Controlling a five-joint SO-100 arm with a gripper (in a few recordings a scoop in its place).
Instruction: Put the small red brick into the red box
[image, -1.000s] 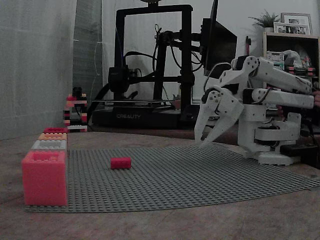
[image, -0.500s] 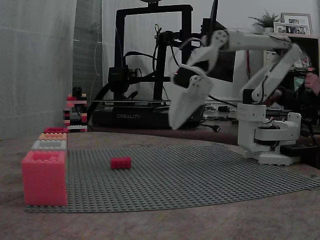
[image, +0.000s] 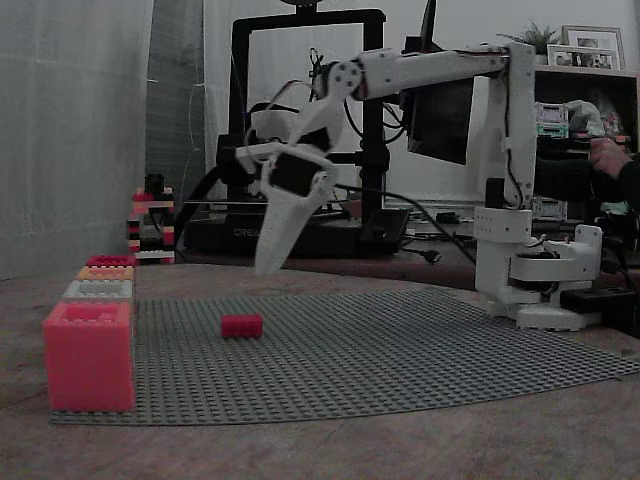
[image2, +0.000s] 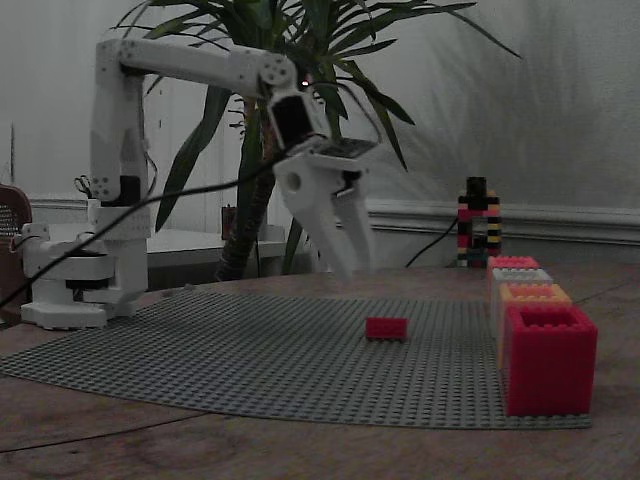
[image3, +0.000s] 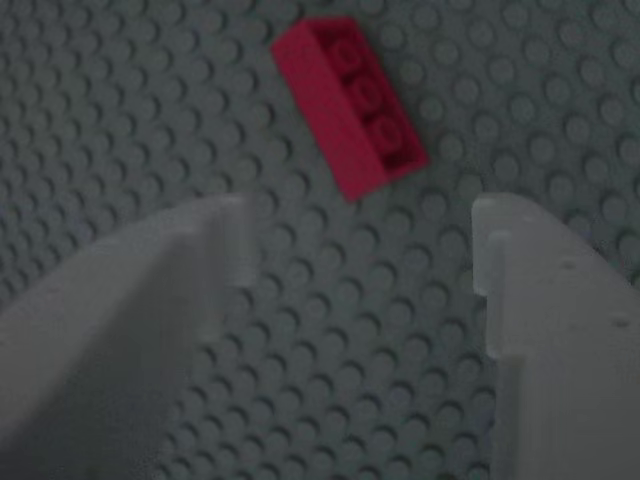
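From my remote station I see the small red brick (image: 241, 325) lying on its side on the grey studded baseplate (image: 400, 350) that covers the worktop (image: 320, 450), well apart from the red box (image: 89, 355) at the plate's near corner. In both fixed views its long axis runs roughly across the picture, and it sits alone on the open plate (image2: 200, 350) with the box (image2: 549, 360) off to one side, at the head of a row of further boxes (image2: 525, 285). In the wrist view the brick (image3: 350, 105) lies diagonally, its long axis running from upper left to lower right, with the row of tubes in its hollow underside visible along the right side. The tool (image: 268, 262) hangs in the air above the plate, pointing down, not touching the brick; in the other fixed view it (image2: 345, 265) hovers above and slightly left of the brick (image2: 386, 327). In the wrist view the tool (image3: 355, 270) has its fingers (image3: 540, 290) spread wide with bare plate between them, holding nothing, and the brick lies just beyond the fingertips.
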